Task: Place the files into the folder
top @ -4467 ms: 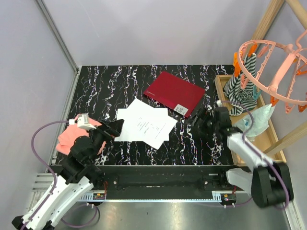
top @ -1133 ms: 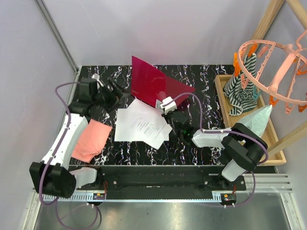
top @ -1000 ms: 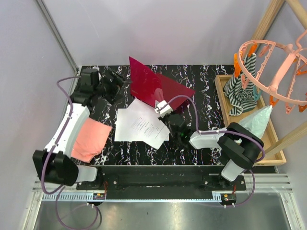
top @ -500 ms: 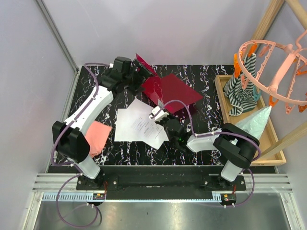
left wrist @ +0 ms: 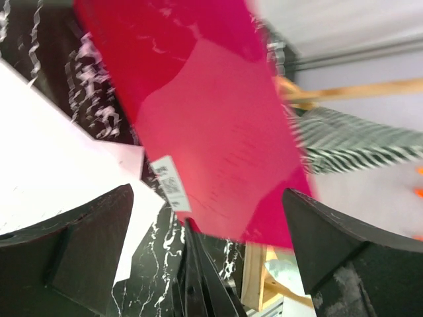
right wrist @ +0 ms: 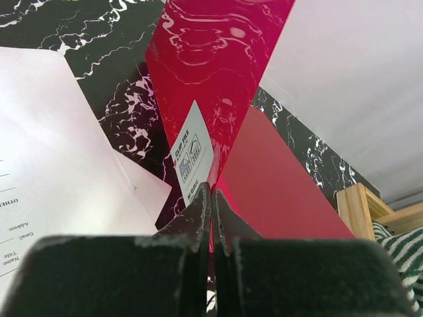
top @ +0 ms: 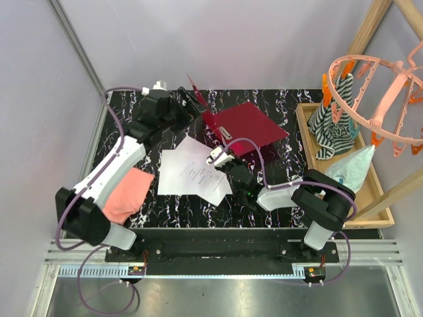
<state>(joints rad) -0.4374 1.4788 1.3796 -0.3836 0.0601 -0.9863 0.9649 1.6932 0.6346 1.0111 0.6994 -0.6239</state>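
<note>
The dark red folder (top: pixel 250 124) lies open at the back of the table. Its translucent cover (right wrist: pixel 211 59) stands raised. My right gripper (top: pixel 221 149) is shut on the cover's near corner, right beside the white label (right wrist: pixel 192 152). My left gripper (top: pixel 192 100) hangs wide open at the cover's far upper edge. In the left wrist view the cover (left wrist: pixel 218 132) fills the space ahead of the spread fingers (left wrist: pixel 73 257), and touching cannot be judged. The files (top: pixel 195 170) lie fanned out on the table just left of the right gripper.
A pink folded cloth (top: pixel 129 191) lies at the left, under the left arm. A wooden tray (top: pixel 373 198) with a striped cloth (top: pixel 334 129) and a plastic bag runs along the right edge. A pink clip hanger (top: pixel 377 86) overhangs the tray.
The folder, flat and closed at first, now has its cover lifted by the right gripper. My left arm swept from the pink cloth to the back and right, up to the raised cover.
</note>
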